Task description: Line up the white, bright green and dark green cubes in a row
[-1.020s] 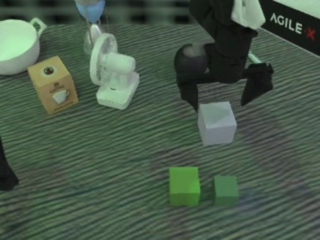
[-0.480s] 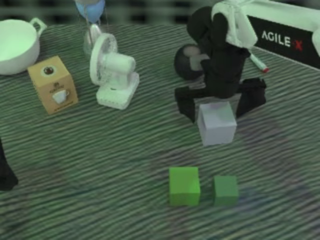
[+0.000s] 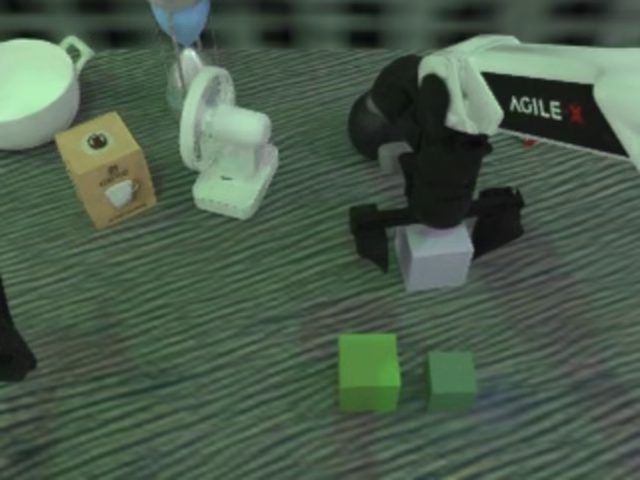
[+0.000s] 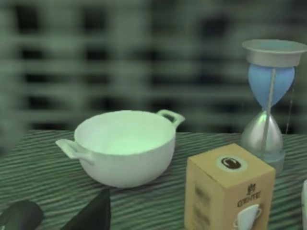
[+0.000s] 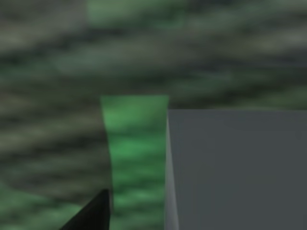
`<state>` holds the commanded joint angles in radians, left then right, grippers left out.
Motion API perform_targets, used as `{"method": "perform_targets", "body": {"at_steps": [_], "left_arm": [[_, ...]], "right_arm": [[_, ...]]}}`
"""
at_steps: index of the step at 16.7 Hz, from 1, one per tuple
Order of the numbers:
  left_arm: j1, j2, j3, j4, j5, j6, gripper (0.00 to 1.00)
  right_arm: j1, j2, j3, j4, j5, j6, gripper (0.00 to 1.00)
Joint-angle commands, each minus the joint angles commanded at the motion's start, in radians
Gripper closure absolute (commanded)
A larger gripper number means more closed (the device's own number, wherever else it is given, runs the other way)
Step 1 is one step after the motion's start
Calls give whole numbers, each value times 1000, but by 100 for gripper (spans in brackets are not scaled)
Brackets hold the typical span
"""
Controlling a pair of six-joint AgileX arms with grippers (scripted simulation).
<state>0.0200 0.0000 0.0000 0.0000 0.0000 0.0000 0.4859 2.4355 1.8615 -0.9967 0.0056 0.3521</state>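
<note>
Right claw (image 3: 436, 225) has lowered, seemingly straddling white cube (image 3: 436, 260).

Bench top: the bench (image 3: 180, 320) has a dark cloth look with wavy green and grey stripes running across it.
Back edge: the far edge of the bench shows as a straight line in the top view.
Behind the bench: a blurry wall (image 4: 120, 62) of dark and pale green-grey squares, like a grid.
Light: soft, with a green tint; no clear shadows lie on the bench.
</note>
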Motion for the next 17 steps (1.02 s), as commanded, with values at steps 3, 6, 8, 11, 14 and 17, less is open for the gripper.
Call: {"method": "perform_targets", "body": {"at_steps": [3,6,8,11,14,17], "left_arm": [[0,0,0,0,0,0,0],[0,0,0,0,0,0,0],[0,0,0,0,0,0,0],[0,0,0,0,0,0,0],[0,0,0,0,0,0,0],[0,0,0,0,0,0,0]], "right_arm": [[0,0,0,0,0,0,23],[0,0,0,0,0,0,45],[0,0,0,0,0,0,60],[0,0,0,0,0,0,83],[0,0,0,0,0,0,100],[0,0,0,0,0,0,100]]}}
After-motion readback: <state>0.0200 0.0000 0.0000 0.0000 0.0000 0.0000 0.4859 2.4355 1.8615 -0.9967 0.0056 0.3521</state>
